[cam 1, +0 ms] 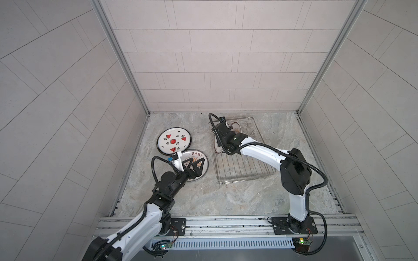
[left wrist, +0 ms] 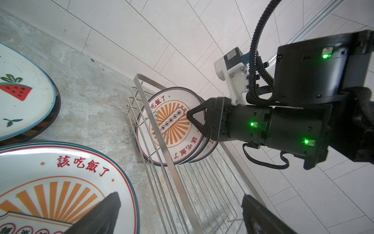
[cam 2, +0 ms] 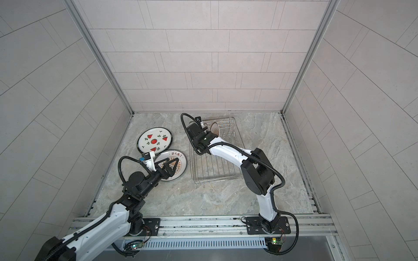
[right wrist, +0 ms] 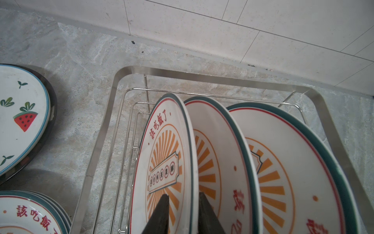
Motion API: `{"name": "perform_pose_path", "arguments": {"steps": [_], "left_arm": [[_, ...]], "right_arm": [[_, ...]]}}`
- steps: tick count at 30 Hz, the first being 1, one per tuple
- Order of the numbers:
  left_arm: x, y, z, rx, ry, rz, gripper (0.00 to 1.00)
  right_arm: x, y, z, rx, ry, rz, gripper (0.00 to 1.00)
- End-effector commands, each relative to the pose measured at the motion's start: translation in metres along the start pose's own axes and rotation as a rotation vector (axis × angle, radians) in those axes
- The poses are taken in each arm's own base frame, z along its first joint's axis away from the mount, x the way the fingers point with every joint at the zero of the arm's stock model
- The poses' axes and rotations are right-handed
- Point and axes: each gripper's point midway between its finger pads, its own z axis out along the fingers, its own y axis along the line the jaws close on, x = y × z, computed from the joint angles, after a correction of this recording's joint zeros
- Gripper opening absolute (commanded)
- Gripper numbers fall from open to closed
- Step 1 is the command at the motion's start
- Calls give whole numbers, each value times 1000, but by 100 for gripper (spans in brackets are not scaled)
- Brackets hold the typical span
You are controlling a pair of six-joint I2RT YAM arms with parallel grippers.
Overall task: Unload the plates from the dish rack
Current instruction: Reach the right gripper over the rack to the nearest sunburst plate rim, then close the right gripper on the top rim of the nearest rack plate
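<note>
While three plates point(right wrist: 218, 141) stand in the dish rack point(right wrist: 202, 72), two piles lie unloaded on the table point(cam 1: 226, 198) (watermelon stack point(cam 1: 174, 141), sunburst stack point(cam 1: 199, 154)); right gripper point(right wrist: 183, 195) straddles the foremost rim, clamp unclear; left gripper point(cam 1: 197, 161) gapes empty over the latter

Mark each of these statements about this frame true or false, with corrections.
1. Three sunburst plates stand upright in the dish rack. True.
2. The left gripper is carrying a plate. False: it is open and empty, above the sunburst stack on the table.
3. The right gripper has a finger on each side of the end plate in the rack. True.
4. The watermelon plate is in the rack. False: it lies flat outside the rack, to its left in both top views.
</note>
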Motion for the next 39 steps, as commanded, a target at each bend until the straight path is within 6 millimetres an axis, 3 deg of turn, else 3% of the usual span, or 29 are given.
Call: {"name": "perform_pose_path", "arguments": {"steps": [1,3,15,22,29,39], "left_arm": [[-6,-5,1,17,-22,16,100],[-6,-1,0,0,-32,9,100],[-10,5,-2,-33,-58,5,100],[-10,5,-3,-29,-61,5,100],[-11,5,-4,-33,-66,3,100],[-11,2,-6,-18,-66,-3,100]], "right_arm": [[0,0,8,10,6,24,24],[-1,1,12,10,10,25,21],[-4,0,17,46,6,29,22],[-27,-1,-2,49,-60,19,20],[-31,-5,-12,60,-84,14,19],[-54,-13,-50,92,-173,0,18]]}}
